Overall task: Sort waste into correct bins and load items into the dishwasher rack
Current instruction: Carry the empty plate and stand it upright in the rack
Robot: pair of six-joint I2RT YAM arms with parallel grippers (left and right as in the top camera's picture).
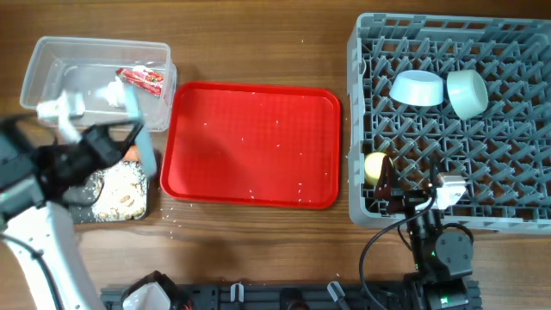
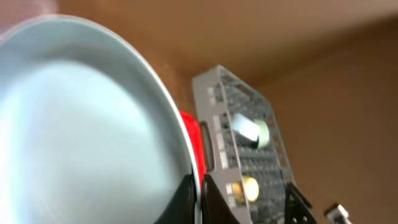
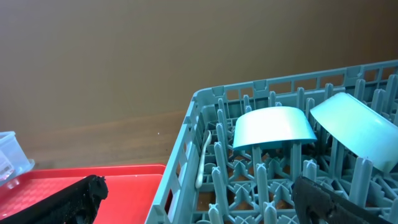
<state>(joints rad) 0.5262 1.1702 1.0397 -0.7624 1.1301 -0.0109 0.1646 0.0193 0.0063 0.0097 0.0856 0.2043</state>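
Observation:
My left gripper (image 1: 129,138) (image 2: 200,199) is shut on the rim of the round white plate (image 2: 81,124), held on edge (image 1: 147,160) above the black tray (image 1: 82,215) of beige scraps (image 1: 120,191). A bit of orange carrot (image 1: 131,153) shows beside the plate. The clear tub (image 1: 52,60) holds the red-and-white wrapper (image 1: 142,79) and the white tissue (image 1: 112,93). The grey rack (image 1: 362,52) holds the light blue bowl (image 1: 417,88) (image 3: 273,127), pale green bowl (image 1: 467,92) (image 3: 357,134), yellow cup (image 1: 375,168) and white spoon (image 3: 204,160). My right gripper (image 1: 405,194) (image 3: 205,205) is open and empty over the rack's front left corner.
The flat red serving tray (image 1: 251,142) lies between the bins and the rack, with only a few crumbs on it. Its edge shows in the right wrist view (image 3: 93,177). The arm bases and cables sit along the table's front edge.

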